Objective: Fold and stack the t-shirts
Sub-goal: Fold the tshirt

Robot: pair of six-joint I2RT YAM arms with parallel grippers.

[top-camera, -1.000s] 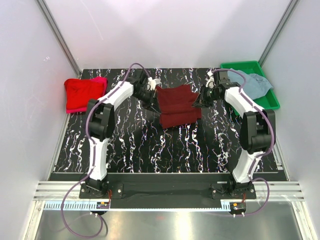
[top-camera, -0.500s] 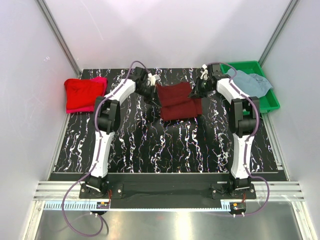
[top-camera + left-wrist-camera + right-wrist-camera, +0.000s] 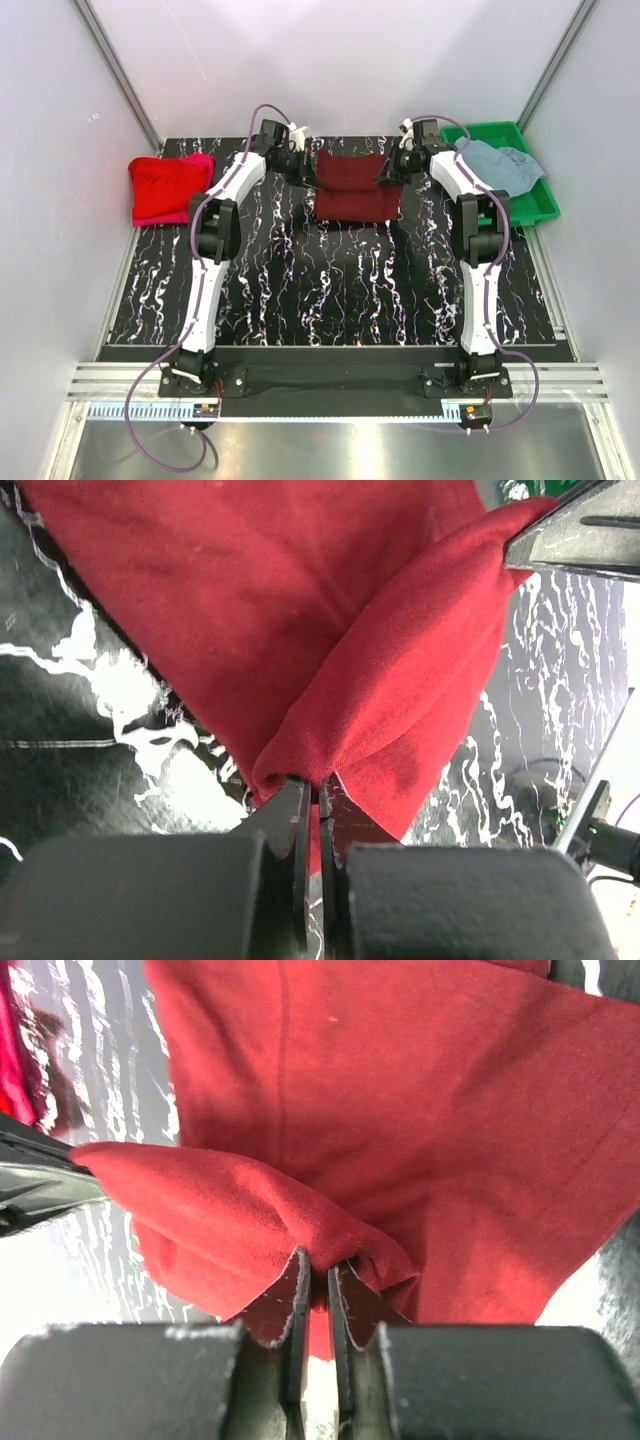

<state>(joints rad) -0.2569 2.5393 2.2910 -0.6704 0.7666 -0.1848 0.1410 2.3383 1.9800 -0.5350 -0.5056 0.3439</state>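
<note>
A dark maroon t-shirt (image 3: pixel 352 190) lies folded into a rectangle at the far middle of the table. My left gripper (image 3: pixel 306 172) is shut on its left edge, at the end of a raised fold across its middle, and in the left wrist view the cloth (image 3: pixel 330 680) bunches between the closed jaws of that gripper (image 3: pixel 318 790). My right gripper (image 3: pixel 390 175) is shut on the right part of that fold; the cloth (image 3: pixel 400 1110) is pinched in its jaws (image 3: pixel 325 1270). A bright red t-shirt (image 3: pixel 165 188) lies folded at the far left with a pink t-shirt (image 3: pixel 198 160) under it. A grey-blue t-shirt (image 3: pixel 500 165) sits in the tray.
A green plastic tray (image 3: pixel 535 200) stands at the far right corner of the black marbled table (image 3: pixel 330 290). White walls with metal rails close in the back and both sides. Both arms reach far across the table.
Both grippers have carried the maroon t-shirt's raised fold toward the far edge, folding the cloth over; it now lies as a flatter, neater rectangle farther back.
</note>
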